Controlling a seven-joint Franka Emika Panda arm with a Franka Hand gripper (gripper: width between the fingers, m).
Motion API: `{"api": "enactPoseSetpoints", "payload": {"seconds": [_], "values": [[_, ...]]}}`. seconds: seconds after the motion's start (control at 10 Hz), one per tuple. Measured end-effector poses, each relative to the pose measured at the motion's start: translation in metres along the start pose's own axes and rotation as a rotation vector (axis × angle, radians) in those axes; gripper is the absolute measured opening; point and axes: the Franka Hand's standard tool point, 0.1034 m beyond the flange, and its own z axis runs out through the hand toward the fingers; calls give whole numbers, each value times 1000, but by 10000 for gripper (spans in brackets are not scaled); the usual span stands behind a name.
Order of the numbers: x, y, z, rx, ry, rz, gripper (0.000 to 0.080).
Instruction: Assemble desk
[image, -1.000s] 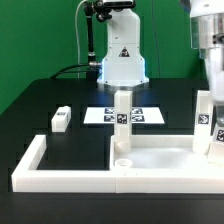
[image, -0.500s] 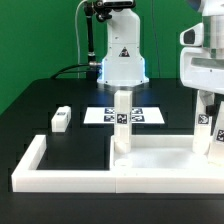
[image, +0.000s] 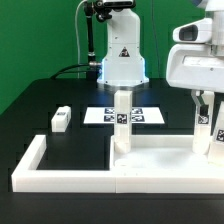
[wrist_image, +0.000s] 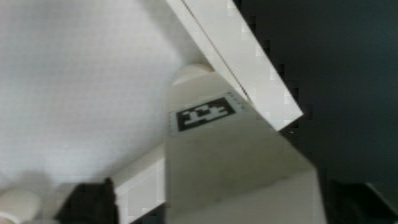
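The white tabletop panel (image: 160, 157) lies flat inside the corner of the rail. Three white tagged legs stand upright on it: one at the exterior view's left corner (image: 122, 122), two at the right (image: 204, 128). My gripper (image: 205, 100) comes down over one of the right legs with a finger on each side, open around it. In the wrist view the tagged leg (wrist_image: 214, 125) fills the gap between my dark fingers (wrist_image: 111, 203), with the gripper (wrist_image: 222, 198) over the tabletop (wrist_image: 89, 80). A fourth leg (image: 60, 119) lies loose on the black table at the exterior view's left.
The long white U-shaped rail (image: 40, 160) borders the front and left of the work area; it also shows in the wrist view (wrist_image: 240, 55). The marker board (image: 140, 115) lies behind the legs. The robot base (image: 122, 60) stands at the back.
My hand has turned about one of the right legs and now shows broad and more to the left in the exterior view. The legs and the panel have stayed in place.
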Motion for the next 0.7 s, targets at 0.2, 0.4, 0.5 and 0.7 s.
{"api": "enactPoseSetpoints", "payload": {"seconds": [0.2, 0.4, 0.5, 0.7], "values": [[0, 0, 0, 1, -1, 95, 358], [1, 3, 1, -4, -2, 245, 292], [7, 9, 1, 9, -11, 337, 292], [10, 16, 3, 17, -50, 705, 292]]}}
